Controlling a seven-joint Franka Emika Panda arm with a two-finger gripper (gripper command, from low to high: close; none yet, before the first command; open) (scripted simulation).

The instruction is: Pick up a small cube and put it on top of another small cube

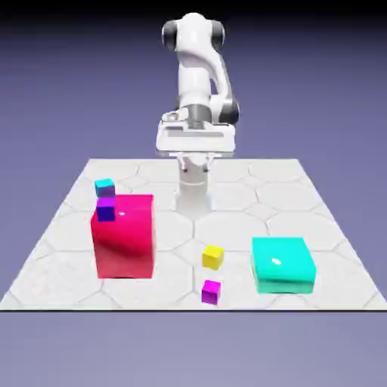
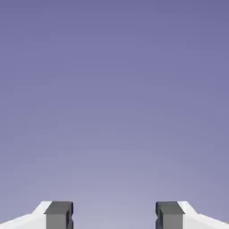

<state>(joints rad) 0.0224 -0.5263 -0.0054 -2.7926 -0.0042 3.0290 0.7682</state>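
My gripper (image 1: 196,162) hangs high above the table's far middle, away from every cube. In the hand view the gripper (image 2: 114,215) is open, its two grey fingertips (image 2: 58,214) wide apart with only the blue-violet backdrop between them. A small blue cube (image 1: 106,211) shows at the upper left edge of the big red block (image 1: 125,238). A small cyan cube (image 1: 104,186) shows directly above it; I cannot tell whether it rests on the blue one. A small yellow cube (image 1: 212,257) and a small magenta cube (image 1: 211,291) lie on the table near its front middle.
A big teal block (image 1: 283,264) stands at the exterior view's front right. The big red block stands at the left. The tiled table (image 1: 249,196) ends just in front of the magenta cube.
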